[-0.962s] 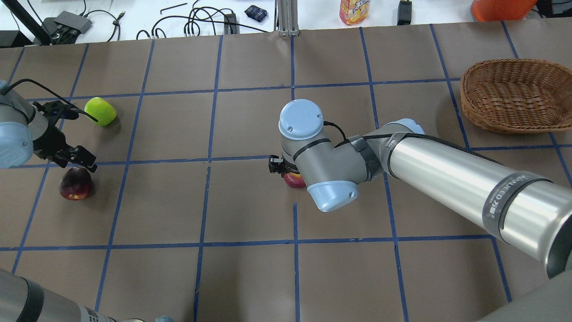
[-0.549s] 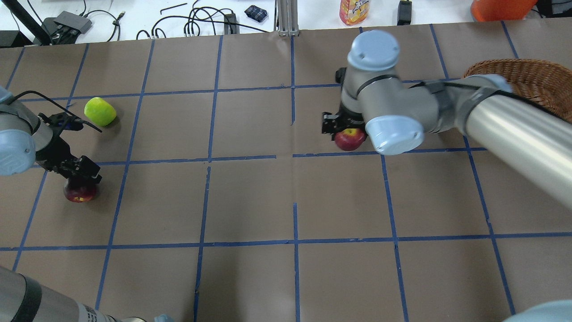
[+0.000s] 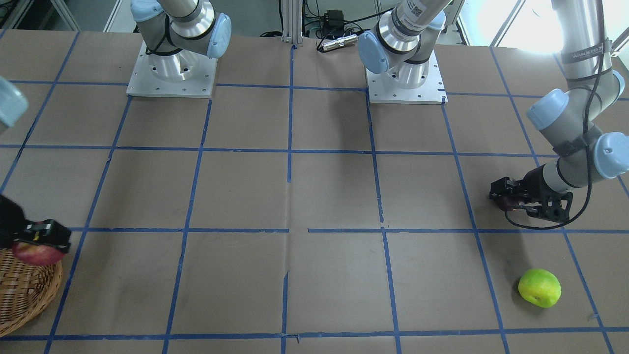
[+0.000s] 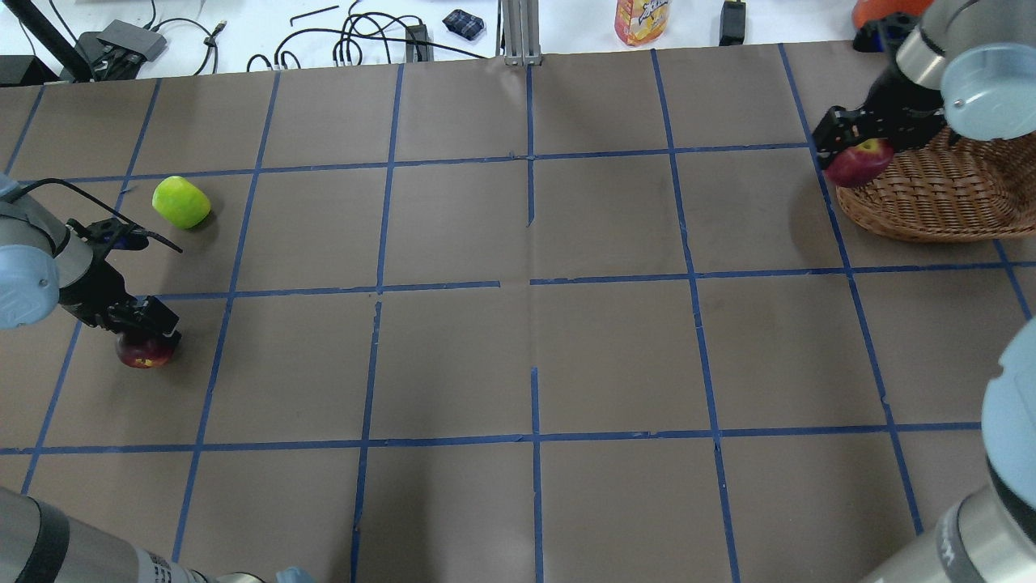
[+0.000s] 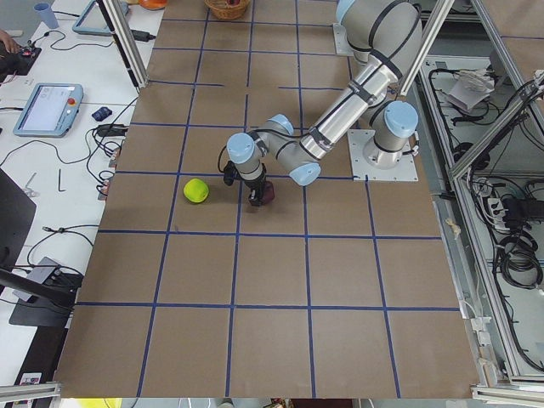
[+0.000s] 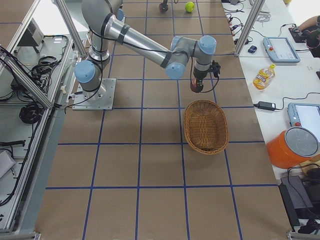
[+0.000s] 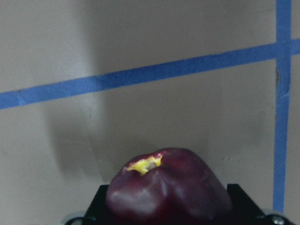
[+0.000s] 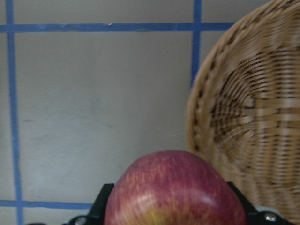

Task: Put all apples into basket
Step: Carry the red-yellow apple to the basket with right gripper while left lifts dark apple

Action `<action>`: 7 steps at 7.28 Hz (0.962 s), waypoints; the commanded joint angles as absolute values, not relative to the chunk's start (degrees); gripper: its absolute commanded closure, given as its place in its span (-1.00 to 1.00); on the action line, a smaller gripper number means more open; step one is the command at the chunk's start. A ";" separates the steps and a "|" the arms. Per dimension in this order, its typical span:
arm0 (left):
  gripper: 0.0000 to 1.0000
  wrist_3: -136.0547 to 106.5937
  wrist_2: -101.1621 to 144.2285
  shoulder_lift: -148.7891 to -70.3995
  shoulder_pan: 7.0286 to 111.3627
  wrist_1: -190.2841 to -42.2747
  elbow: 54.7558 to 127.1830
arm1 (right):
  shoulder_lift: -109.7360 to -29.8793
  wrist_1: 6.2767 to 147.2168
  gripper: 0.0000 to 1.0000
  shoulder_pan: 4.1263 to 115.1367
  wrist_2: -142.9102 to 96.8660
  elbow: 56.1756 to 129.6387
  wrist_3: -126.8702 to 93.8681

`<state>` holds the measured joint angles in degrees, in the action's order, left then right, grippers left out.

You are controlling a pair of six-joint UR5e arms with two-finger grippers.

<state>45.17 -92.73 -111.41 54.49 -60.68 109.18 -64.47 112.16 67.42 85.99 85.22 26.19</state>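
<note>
My right gripper (image 4: 854, 150) is shut on the red apple (image 4: 858, 162) and holds it in the air at the near left rim of the wicker basket (image 4: 931, 194). In the right wrist view the red apple (image 8: 173, 187) sits between the fingers, with the basket (image 8: 248, 117) just to its right. My left gripper (image 4: 147, 336) is down on the dark maroon apple (image 4: 144, 353) at the table's left. The left wrist view shows the maroon apple (image 7: 168, 187) held between the fingers, resting on the table. The yellow-green apple (image 4: 181, 202) lies free beyond it.
Beyond the table's far edge stand a drink bottle (image 4: 641, 20) and cables (image 4: 364, 40). The two arm bases (image 3: 172, 73) (image 3: 405, 78) stand at the robot's side of the table. Blue tape lines grid the brown tabletop.
My right arm has swung from the table's middle to the basket's rim, carrying the red apple. My left gripper has come down from beside the maroon apple onto it.
</note>
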 commanded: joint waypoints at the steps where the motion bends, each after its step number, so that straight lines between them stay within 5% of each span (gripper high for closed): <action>1: 1.00 43.26 -90.63 -107.78 59.20 -68.85 106.72 | -54.27 111.80 0.63 57.52 84.29 74.57 41.10; 4: 1.00 22.69 -81.35 -107.56 81.74 -70.78 101.96 | -47.91 111.09 0.44 48.63 79.63 66.89 46.83; 5: 1.00 7.10 -80.78 -107.93 90.79 -64.40 101.00 | -47.99 111.18 0.24 48.52 79.54 66.71 47.11; 6: 1.00 -6.28 -80.68 -109.58 100.88 -59.46 100.29 | -48.42 110.92 -0.49 48.52 78.76 66.62 47.28; 7: 1.00 -18.42 -80.68 -112.56 106.12 -53.15 100.02 | -48.17 110.31 -0.99 48.52 78.32 66.53 48.68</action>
